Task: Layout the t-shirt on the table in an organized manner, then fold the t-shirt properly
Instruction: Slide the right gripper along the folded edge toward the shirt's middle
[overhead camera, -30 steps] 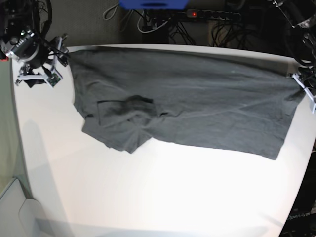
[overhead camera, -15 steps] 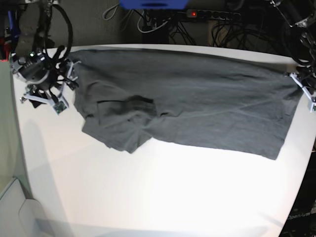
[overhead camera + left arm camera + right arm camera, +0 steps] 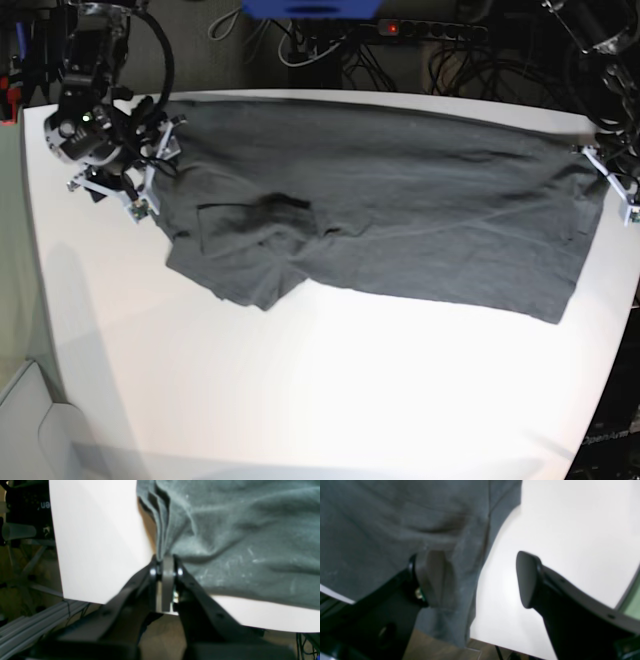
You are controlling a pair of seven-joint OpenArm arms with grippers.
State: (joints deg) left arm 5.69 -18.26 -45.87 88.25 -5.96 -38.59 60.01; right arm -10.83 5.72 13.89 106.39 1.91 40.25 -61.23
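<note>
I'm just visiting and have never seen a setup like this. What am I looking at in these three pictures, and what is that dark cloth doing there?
This is a robot with two arms working at a white table. One picture looks down on the whole table; the other two come from small cameras mounted on each wrist, so you see the pincers up close. The dark cloth is a grey t-shirt, spread out but rumpled near one end, waiting to be folded. The left gripper is pinched shut on the shirt's edge near the table's rim. The right gripper stands wide open at the opposite end, one finger over the cloth and one over bare table, holding nothing.
</note>
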